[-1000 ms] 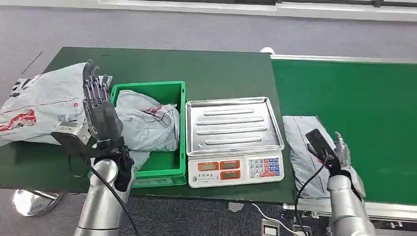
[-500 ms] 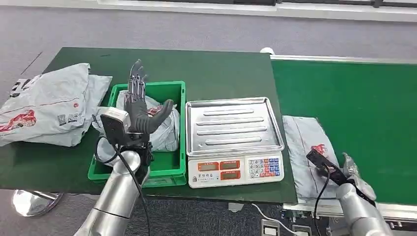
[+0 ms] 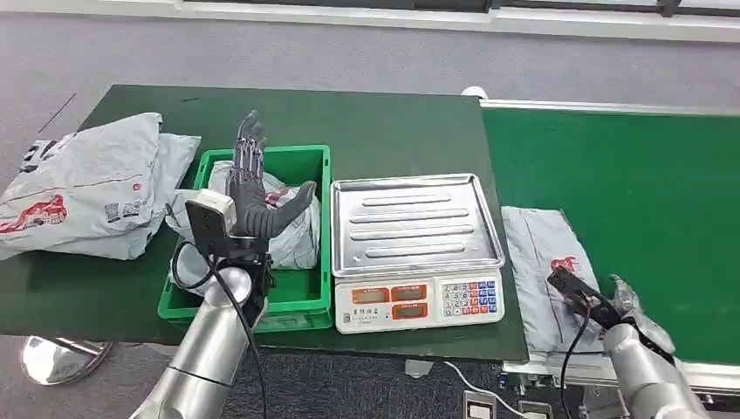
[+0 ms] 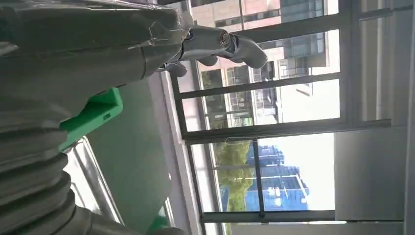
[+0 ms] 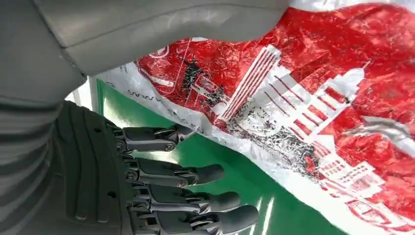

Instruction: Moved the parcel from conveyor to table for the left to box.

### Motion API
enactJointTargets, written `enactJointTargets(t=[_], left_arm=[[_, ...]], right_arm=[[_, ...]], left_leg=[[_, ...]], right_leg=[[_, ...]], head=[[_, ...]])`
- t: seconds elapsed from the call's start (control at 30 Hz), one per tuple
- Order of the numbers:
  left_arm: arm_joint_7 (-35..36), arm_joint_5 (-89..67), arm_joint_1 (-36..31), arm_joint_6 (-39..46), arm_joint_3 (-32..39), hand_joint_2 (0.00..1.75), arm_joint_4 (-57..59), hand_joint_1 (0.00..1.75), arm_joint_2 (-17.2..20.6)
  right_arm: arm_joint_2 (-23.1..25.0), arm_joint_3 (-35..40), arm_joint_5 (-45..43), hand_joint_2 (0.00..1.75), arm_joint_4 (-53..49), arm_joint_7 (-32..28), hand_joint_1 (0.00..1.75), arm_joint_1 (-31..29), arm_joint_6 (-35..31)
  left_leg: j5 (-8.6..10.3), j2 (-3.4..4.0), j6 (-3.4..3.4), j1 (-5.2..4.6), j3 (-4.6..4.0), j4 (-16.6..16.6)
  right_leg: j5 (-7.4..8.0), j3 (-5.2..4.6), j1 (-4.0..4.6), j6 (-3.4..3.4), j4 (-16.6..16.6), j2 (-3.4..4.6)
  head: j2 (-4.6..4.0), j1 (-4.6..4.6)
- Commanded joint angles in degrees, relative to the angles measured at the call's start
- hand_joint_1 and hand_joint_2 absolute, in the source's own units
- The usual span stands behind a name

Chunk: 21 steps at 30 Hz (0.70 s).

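Observation:
A grey parcel with red print point(image 3: 543, 255) lies flat on the green conveyor point(image 3: 628, 166), at its left edge near the front. My right hand point(image 3: 630, 307) is at the parcel's near right corner. In the right wrist view its fingers point(image 5: 186, 196) stretch out straight over the belt beside the parcel point(image 5: 318, 98), holding nothing. My left hand point(image 3: 251, 190) is raised over the green box point(image 3: 262, 154), fingers straight up, thumb apart, empty. A crumpled grey parcel point(image 3: 292, 237) lies inside the box.
A steel weighing scale point(image 3: 414, 220) with a keypad stands between the box and the conveyor. A pile of grey parcels point(image 3: 78, 188) lies at the left end of the dark green table point(image 3: 366, 122). Grey floor lies beyond.
My left hand swung from the left of the box to above it. My right hand came down to the conveyor parcel's near right corner.

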Motion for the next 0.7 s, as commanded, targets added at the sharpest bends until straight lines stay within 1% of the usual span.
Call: enactJointTargets(t=[0.03, 0.07, 0.1, 0.13, 0.17, 0.27, 0.47, 0.53, 0.6, 0.7], left_arm=[[0.1, 0.8, -5.1, -0.4, -2.3, 1.75, 6.7, 0.00, 2.2], [0.1, 0.8, -4.6, -0.1, -1.9, 1.75, 6.2, 0.00, 2.4], [0.1, 0.8, -4.2, -0.1, -1.9, 1.75, 5.7, 0.00, 2.6], [0.1, 0.9, -3.5, 0.5, -1.3, 1.75, 4.9, 0.00, 2.6], [0.1, 1.1, -2.4, 0.4, -1.0, 1.75, 3.6, 0.00, 3.1], [0.1, 1.2, -1.5, 0.1, -0.6, 1.75, 2.7, 0.00, 3.4], [0.1, 1.2, -2.0, 0.0, -0.2, 1.75, 3.3, 0.00, 3.0], [0.1, -0.4, -2.0, 1.9, -1.1, 1.75, 3.0, 0.00, 3.2], [0.1, 0.1, -2.2, 1.3, -1.1, 1.75, 3.6, 0.00, 3.1], [0.1, 0.8, -1.9, 1.1, -0.7, 1.75, 3.3, 0.00, 3.2]], right_arm=[[-3.1, 3.7, -2.0, 1.75, 7.8, -5.6, 0.00, 0.0, 9.5], [-3.0, 4.3, -1.9, 1.75, 8.0, -5.8, 0.54, -0.4, 9.4], [-2.6, 4.6, -1.9, 1.75, 8.0, -5.9, 1.75, -0.8, 9.3], [-2.0, 4.3, -2.9, 1.75, 7.5, -8.6, 1.75, -1.4, 7.8], [-0.9, 4.7, -3.1, 1.75, 7.4, -8.5, 1.75, -3.3, 7.4], [0.0, 5.1, -3.8, 1.75, 6.9, -8.7, 1.75, -4.4, 7.0], [-0.7, 5.6, -5.0, 1.75, 6.9, -10.2, 1.75, -3.2, 7.8], [-1.3, 6.6, -6.2, 1.75, 7.0, -10.4, 1.75, -2.9, 7.8], [-1.7, 6.8, -6.6, 1.75, 7.3, -10.6, 1.75, -2.7, 8.9], [-1.8, 7.0, -7.5, 1.75, 6.9, -11.4, 1.75, -2.2, 8.9]], left_leg=[[0.03, -0.15, -0.07, 0.11, 0.16, -0.1], [0.00, -0.08, -0.05, 0.12, 0.16, -0.1], [0.01, -0.04, -0.06, 0.12, 0.23, -0.1], [-0.02, 0.05, -0.05, 0.15, 0.25, -0.1], [0.01, 0.06, -0.07, 0.14, 0.32, -0.2], [0.00, 0.28, -0.10, 0.14, 0.43, -0.2], [-0.02, 0.30, -0.11, 0.18, 0.39, -0.2], [-0.01, 0.22, -0.11, 0.17, 0.39, -0.2], [-0.01, 0.24, -0.12, 0.19, 0.44, -0.2], [-0.05, 0.16, -0.10, 0.16, 0.39, -0.2]], right_leg=[[0.01, 0.26, 0.12, -0.10, -0.2, -0.14], [0.00, 0.25, 0.13, -0.07, -0.2, -0.07], [0.03, 0.32, 0.14, -0.09, -0.2, -0.02], [0.03, 0.32, 0.16, -0.08, -0.2, 0.06], [0.05, 0.40, 0.16, -0.11, -0.3, 0.07], [0.10, 0.43, 0.16, -0.14, -0.3, 0.30], [0.09, 0.41, 0.19, -0.12, -0.3, 0.28], [0.06, 0.41, 0.18, -0.13, -0.3, 0.21], [0.07, 0.46, 0.21, -0.15, -0.3, 0.22], [0.01, 0.42, 0.17, -0.11, -0.2, 0.15]], head=[[0.00, 0.00], [0.00, 0.00], [0.00, 0.00], [0.00, 0.00], [0.00, 0.00], [0.00, 0.02], [0.00, 0.00], [0.00, 0.02], [0.00, 0.00], [0.00, 0.00]])
